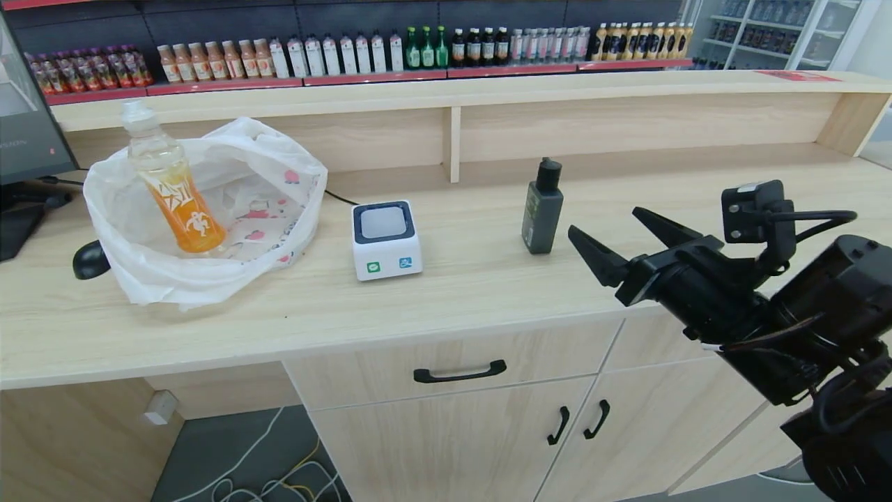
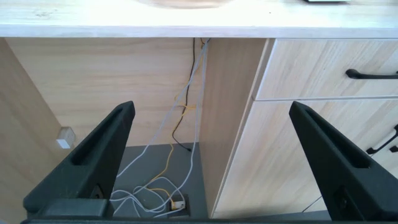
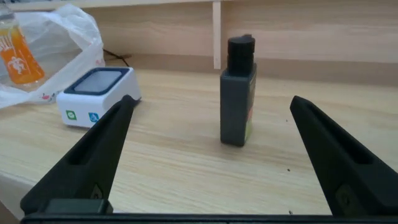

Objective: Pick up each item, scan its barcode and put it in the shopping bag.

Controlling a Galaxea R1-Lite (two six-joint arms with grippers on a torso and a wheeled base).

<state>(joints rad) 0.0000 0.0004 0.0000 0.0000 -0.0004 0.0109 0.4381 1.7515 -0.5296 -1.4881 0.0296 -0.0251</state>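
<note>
Right gripper (image 1: 603,221), fingers spread, near right of the dark bottle (image 1: 542,209); left gripper (image 2: 211,109) gapes in front of the counter (image 2: 93,25); bag (image 1: 279,209) holds the orange bottle (image 1: 174,195).

Dark bottle (image 3: 239,93) before the spread claw (image 3: 211,101)
It was seen upright on the worktop (image 3: 174,158), with a scanner (image 3: 96,93) beside the bag (image 3: 69,30).

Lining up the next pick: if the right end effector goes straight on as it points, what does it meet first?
Most likely the dark grey plastic bottle with a black cap, upright on the light wood counter. The open right end effector frames it in the wrist view, with nothing in between.
</note>
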